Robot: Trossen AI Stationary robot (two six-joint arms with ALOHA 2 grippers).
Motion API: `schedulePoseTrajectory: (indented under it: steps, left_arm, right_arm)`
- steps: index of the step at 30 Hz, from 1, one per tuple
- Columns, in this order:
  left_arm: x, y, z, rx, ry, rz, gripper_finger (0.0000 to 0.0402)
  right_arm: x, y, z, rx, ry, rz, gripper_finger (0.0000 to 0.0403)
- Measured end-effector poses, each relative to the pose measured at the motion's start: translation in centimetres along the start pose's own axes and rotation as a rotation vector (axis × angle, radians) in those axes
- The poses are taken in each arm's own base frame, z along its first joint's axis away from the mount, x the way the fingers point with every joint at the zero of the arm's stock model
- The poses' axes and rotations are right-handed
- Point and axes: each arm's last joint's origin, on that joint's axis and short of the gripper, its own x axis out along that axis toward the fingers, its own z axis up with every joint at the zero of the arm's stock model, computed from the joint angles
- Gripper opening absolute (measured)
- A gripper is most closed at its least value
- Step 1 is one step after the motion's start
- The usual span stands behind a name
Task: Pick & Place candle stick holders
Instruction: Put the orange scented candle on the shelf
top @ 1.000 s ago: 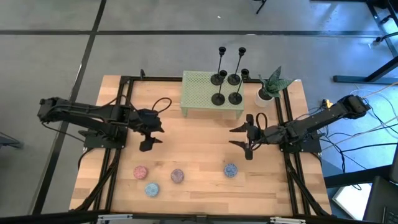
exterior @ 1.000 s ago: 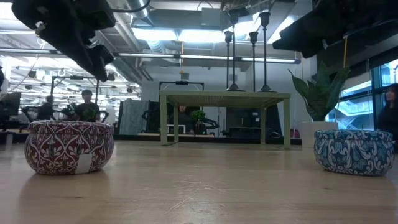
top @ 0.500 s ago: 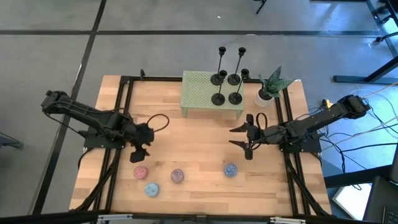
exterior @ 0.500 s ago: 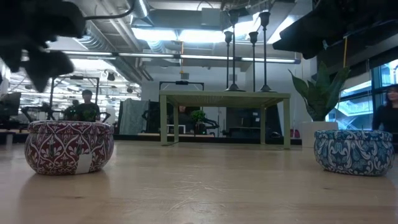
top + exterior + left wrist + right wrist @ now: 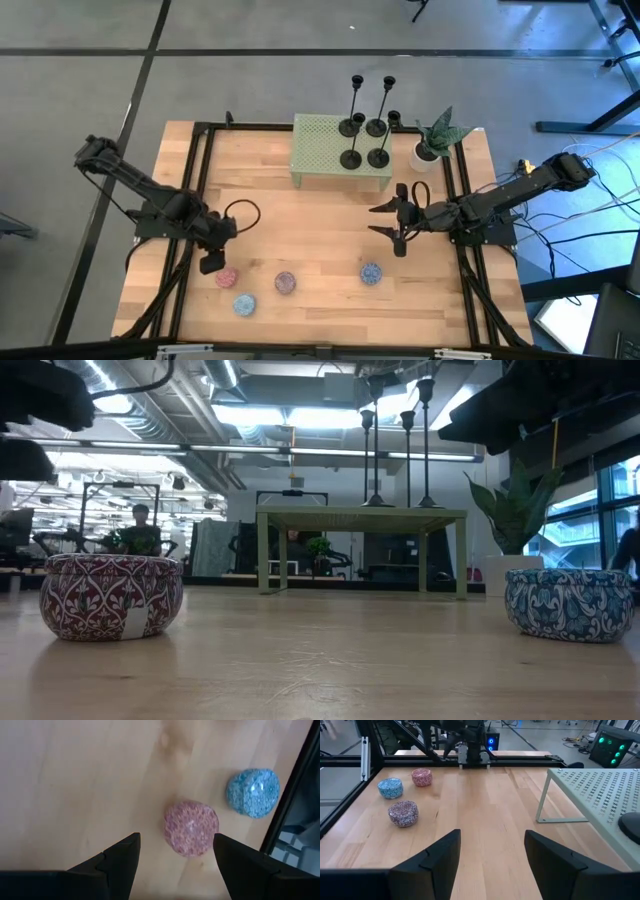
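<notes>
Four black candle stick holders [image 5: 364, 140] stand by their round bases on a pale green perforated stand [image 5: 320, 150] at the table's far middle; all are about the same height. In the low view their stems [image 5: 407, 450] rise above the stand [image 5: 360, 515]. My left gripper [image 5: 212, 264] hangs open near the table's front left, pointing down, just above a pink speckled tin [image 5: 191, 827]. My right gripper [image 5: 395, 222] is open at the right, near side of the stand, nothing between its fingers [image 5: 492, 855]. One holder's base [image 5: 630, 827] shows in the right wrist view.
Several small round tins sit near the front edge: pink [image 5: 225, 277], light blue [image 5: 243, 304], dark red [image 5: 285, 283] and blue [image 5: 370, 272]. A potted plant [image 5: 432, 140] stands right of the stand. A black frame [image 5: 190, 200] runs along the table's sides.
My left gripper has swung from the table's left middle toward the near edge and sunk a little. It has tipped to point down and rolled about its own line, and now hangs over the pink tin. Its fingers have stayed apart.
</notes>
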Motion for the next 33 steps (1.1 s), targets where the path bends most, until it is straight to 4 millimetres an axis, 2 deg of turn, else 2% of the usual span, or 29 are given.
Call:
schedulePoseTrajectory:
  steps: [7, 14, 21, 33]
  left_arm:
    - [1.1, -0.6, -1.2, -0.081, 0.140, 0.056, 0.0249]
    - [2.7, -1.1, -1.6, -0.087, 0.204, 0.142, 0.0249]
    - [3.9, -1.6, -1.7, -0.079, 0.233, 0.184, 0.0249]
    - [5.2, -2.9, -1.6, -0.072, 0.205, 0.119, 0.0249]
  right_arm:
    - [0.0, 0.0, 0.0, 0.000, 0.000, 0.000, 0.0225]
    - [0.0, 0.0, 0.0, -0.001, 0.002, 0.000, 0.0225]
    - [0.0, 0.0, 0.0, -0.002, 0.003, 0.000, 0.0225]
    - [0.0, 0.0, 0.0, -0.001, 0.001, 0.000, 0.0225]
